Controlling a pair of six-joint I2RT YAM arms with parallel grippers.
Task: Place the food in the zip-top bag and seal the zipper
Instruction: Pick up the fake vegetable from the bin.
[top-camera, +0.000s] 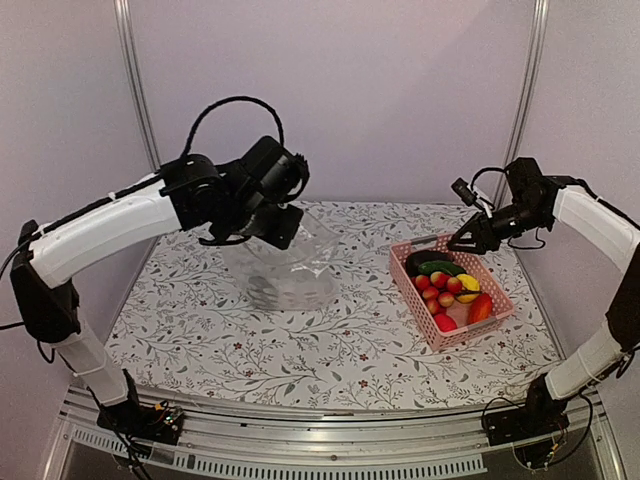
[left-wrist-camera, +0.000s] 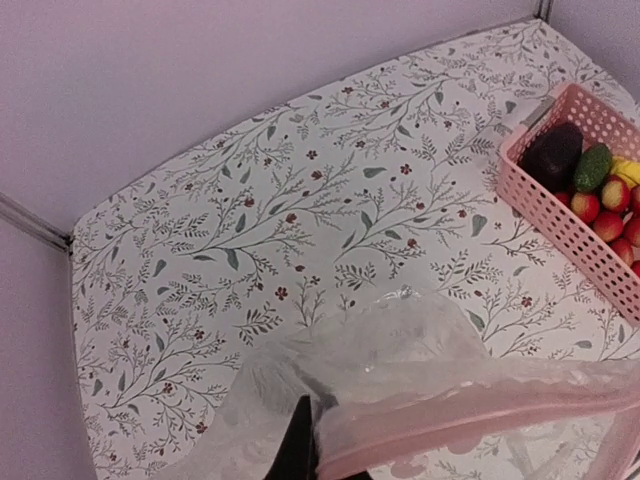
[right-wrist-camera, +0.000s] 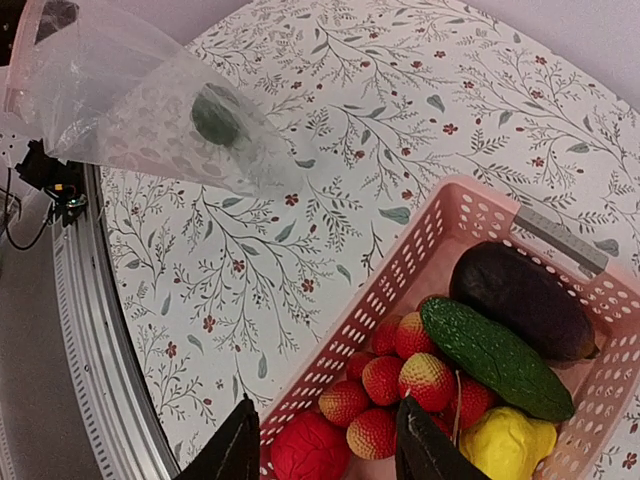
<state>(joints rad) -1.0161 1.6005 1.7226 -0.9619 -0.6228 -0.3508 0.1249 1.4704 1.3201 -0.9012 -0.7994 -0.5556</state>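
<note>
Just above the food (top-camera: 447, 285) in the basket (top-camera: 410, 290) the right claw (top-camera: 470, 238) hangs half open; left of the basket, the left claw (top-camera: 280, 225) pinches the bag (top-camera: 290, 268) over the flowered bench (top-camera: 300, 350), pale walls (top-camera: 380, 90) behind.

Zip-top bag (top-camera: 290, 262): clear, floppy and crumpled, left of centre in the top view. It is raised at its mouth edge, which is pinched in the closed left tool (top-camera: 283, 228), and its body sags toward the surface (top-camera: 330, 350). One dark green piece (right-wrist-camera: 215, 118) lies inside it.

Zipper (left-wrist-camera: 470, 420): a thin pinkish strip along the mouth, across the bottom of the left wrist view. Whether it is sealed cannot be told.

Remaining food (top-camera: 450, 287): heaped in the pink basket (top-camera: 408, 278) at the right of the top view. It comprises a dark oblong piece (right-wrist-camera: 520, 300), a green cucumber (right-wrist-camera: 495, 355) leaning on it, a yellow piece (right-wrist-camera: 505, 445), small red pieces (right-wrist-camera: 400, 375) and an orange piece (top-camera: 481, 308).
</note>
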